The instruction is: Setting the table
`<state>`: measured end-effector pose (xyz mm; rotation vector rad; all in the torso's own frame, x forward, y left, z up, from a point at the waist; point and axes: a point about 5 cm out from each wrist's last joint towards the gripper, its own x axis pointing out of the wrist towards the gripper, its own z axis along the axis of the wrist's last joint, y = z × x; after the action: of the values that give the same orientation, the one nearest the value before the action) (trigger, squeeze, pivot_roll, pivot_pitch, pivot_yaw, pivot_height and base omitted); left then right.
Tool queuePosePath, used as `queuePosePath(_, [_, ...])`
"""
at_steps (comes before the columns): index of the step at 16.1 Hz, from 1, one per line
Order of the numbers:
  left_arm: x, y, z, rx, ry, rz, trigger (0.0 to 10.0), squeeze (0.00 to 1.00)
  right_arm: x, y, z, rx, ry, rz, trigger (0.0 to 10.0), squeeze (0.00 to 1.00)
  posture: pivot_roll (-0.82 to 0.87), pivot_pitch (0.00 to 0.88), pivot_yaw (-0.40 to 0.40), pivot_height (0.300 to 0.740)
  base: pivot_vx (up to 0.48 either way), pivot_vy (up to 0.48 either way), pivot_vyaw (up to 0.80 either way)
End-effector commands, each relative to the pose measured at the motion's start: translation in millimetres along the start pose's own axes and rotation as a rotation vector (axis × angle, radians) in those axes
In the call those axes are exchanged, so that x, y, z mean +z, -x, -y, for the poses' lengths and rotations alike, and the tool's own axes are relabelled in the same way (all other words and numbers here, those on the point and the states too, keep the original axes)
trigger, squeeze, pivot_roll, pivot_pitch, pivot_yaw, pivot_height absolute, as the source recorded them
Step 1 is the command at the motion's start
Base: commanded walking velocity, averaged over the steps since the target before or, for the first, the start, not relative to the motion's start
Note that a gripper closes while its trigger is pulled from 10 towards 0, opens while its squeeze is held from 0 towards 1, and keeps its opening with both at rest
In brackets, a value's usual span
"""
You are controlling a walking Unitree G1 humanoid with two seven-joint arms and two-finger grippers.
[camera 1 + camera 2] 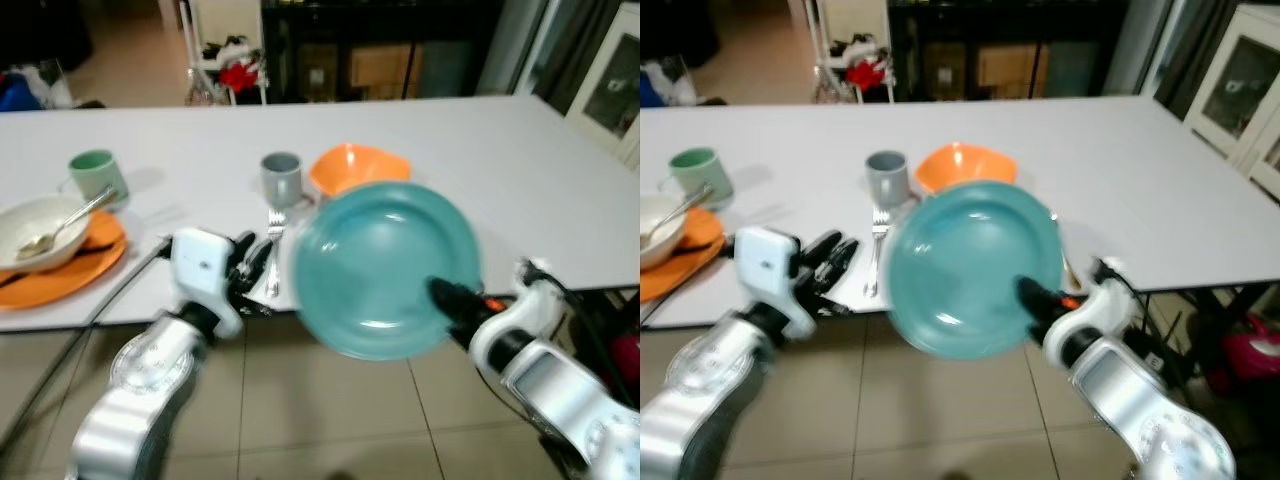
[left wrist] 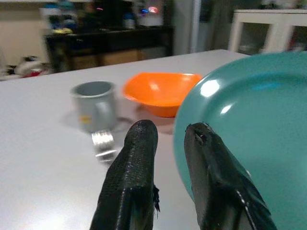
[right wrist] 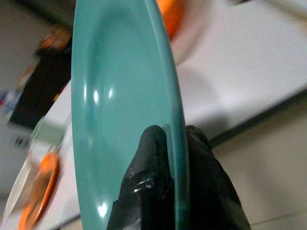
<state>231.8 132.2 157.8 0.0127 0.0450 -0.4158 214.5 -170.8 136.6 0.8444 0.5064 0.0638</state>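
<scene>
At the table (image 1: 520, 160) edge | your right hand (image 3: 169, 143) pinches the teal plate (image 1: 385, 268) by its rim | your left hand (image 2: 168, 139) sits beside it, fingers slightly apart, holding nothing | fork (image 1: 876, 250) on table.

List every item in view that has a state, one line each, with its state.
teal plate: tilted, held off the table by its rim.
right gripper: shut on the teal plate's rim.
left gripper: empty, fingers a little apart, beside the plate.
grey mug: upright on the table.
orange bowl: upright, looks empty.
green mug: upright.
white bowl: on the orange plate, spoon inside.
fork: flat on the table.
</scene>
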Motion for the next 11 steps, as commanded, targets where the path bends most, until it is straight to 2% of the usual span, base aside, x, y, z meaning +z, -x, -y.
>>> queuePosePath(1, [2.4,4.6,-6.1,0.010,-0.029,-0.009,10.0,0.00,-5.1,-1.9,-9.7,0.063,-0.061,-0.017,10.0,0.00,0.10,0.000,0.024,0.740,0.311,0.000,0.00])
queuePosePath(2, [2.1,5.1,-5.8,0.003,-0.031,-0.012,10.0,0.00,-6.0,-1.5,-8.6,0.060,-0.073,-0.021,10.0,0.00,0.10,0.000,0.024,0.740,0.277,0.000,0.00])
queuePosePath(4, [3.5,6.1,-1.4,-0.064,-0.028,-0.013,10.0,0.00,-15.6,2.5,-3.6,0.077,-0.185,-0.068,10.0,0.00,0.09,0.000,0.040,0.740,0.000,0.000,0.00])
queuePosePath(7, [5.4,5.1,2.2,-0.117,-0.030,-0.017,10.0,0.00,-15.6,4.0,0.6,0.061,-0.240,-0.081,10.0,0.00,0.09,0.000,0.040,0.740,0.000,0.000,0.00])
queuePosePath(11, [2.2,8.0,10.8,-0.261,-0.034,-0.063,10.0,0.00,-13.5,-0.3,5.2,0.015,-0.337,-0.115,10.0,0.00,0.08,0.000,0.057,0.740,0.000,0.000,0.00])
